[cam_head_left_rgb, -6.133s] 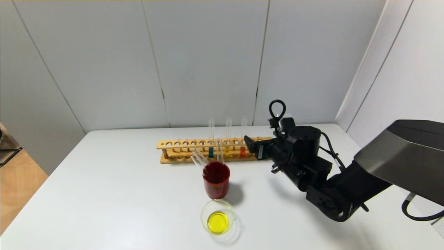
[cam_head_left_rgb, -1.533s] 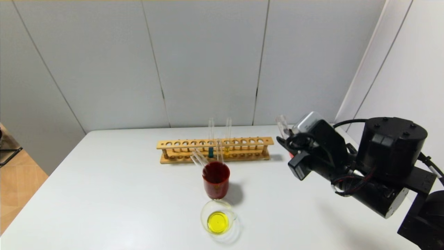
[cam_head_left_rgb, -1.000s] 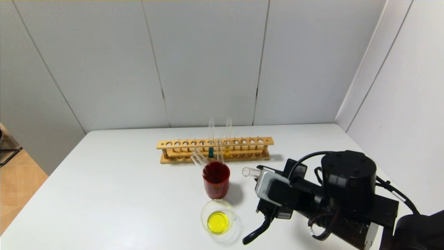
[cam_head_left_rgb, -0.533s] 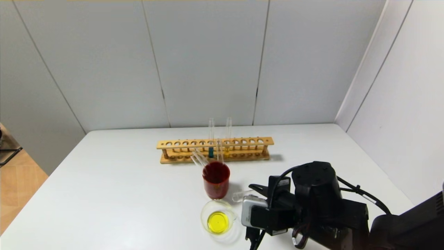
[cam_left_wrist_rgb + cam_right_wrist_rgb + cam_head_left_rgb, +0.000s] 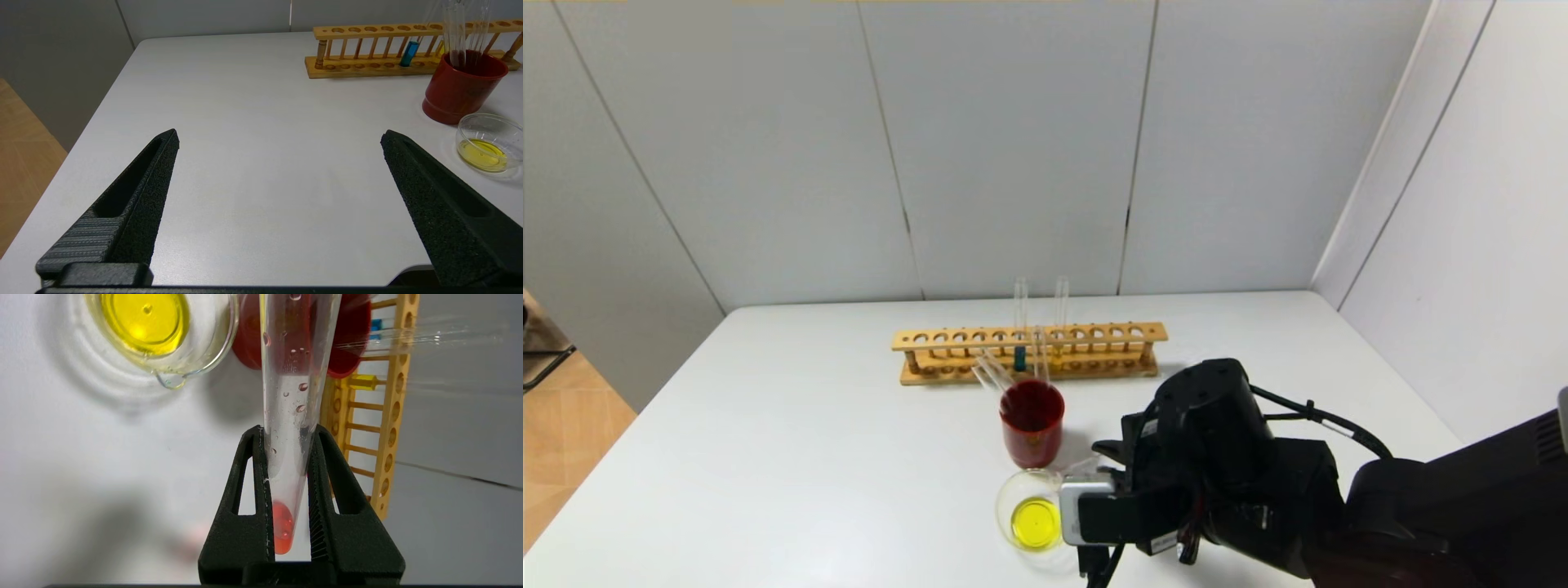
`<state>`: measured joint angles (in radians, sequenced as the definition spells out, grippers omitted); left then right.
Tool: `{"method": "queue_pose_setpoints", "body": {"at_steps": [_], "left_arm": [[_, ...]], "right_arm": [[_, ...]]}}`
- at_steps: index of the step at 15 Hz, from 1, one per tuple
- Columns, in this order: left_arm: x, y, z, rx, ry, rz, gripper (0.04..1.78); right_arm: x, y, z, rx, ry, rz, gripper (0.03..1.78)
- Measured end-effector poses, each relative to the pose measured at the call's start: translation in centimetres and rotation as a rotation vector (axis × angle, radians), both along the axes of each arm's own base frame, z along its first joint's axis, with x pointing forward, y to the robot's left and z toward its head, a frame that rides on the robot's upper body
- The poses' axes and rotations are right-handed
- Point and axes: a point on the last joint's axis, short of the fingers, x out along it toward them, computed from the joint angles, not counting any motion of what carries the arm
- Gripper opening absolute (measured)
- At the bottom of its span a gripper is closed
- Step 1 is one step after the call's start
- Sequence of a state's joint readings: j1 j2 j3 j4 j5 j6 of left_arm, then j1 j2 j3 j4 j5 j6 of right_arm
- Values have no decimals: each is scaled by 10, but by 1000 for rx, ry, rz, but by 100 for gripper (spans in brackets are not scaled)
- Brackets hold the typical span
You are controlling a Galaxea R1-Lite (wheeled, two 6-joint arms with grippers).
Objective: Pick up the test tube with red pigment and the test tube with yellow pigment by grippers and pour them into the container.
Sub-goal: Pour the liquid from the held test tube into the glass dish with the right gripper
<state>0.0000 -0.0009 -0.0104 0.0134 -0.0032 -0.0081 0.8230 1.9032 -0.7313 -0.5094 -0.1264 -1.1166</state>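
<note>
My right gripper [image 5: 287,433] is shut on the test tube with red pigment [image 5: 291,396], gripping near its rounded bottom where a little red-orange liquid sits. The tube lies tilted, its mouth reaching towards the red cup and the container [image 5: 229,330]. In the head view the right gripper [image 5: 1112,457] is just right of the container [image 5: 1006,498], a clear glass vessel holding yellow liquid. A test tube with yellow pigment [image 5: 1059,327] stands in the wooden rack [image 5: 947,336]. My left gripper [image 5: 280,136] is open and empty, well above the table's left part.
A dark red cup [image 5: 1032,425] with several empty tubes stands between the rack and the container. A teal-liquid tube [image 5: 1019,347] stands in the rack beside the yellow one. Wall panels close the back and right sides.
My right gripper lifted the red tube from the rack's right end, then swung down and left with it tipped over. It now sits beside the container.
</note>
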Motion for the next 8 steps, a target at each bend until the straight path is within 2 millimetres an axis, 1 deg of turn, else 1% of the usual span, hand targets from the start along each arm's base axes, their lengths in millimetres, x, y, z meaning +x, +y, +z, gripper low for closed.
{"method": "queue_pose_setpoints", "body": {"at_steps": [5,8], "left_arm": [[0,0,0,-1,0,0,175],[0,0,0,0,0,0,175]], "right_arm": [[10,7,9,-142,74,-5,33],[20,16,16,-244,50,-22,33]]}}
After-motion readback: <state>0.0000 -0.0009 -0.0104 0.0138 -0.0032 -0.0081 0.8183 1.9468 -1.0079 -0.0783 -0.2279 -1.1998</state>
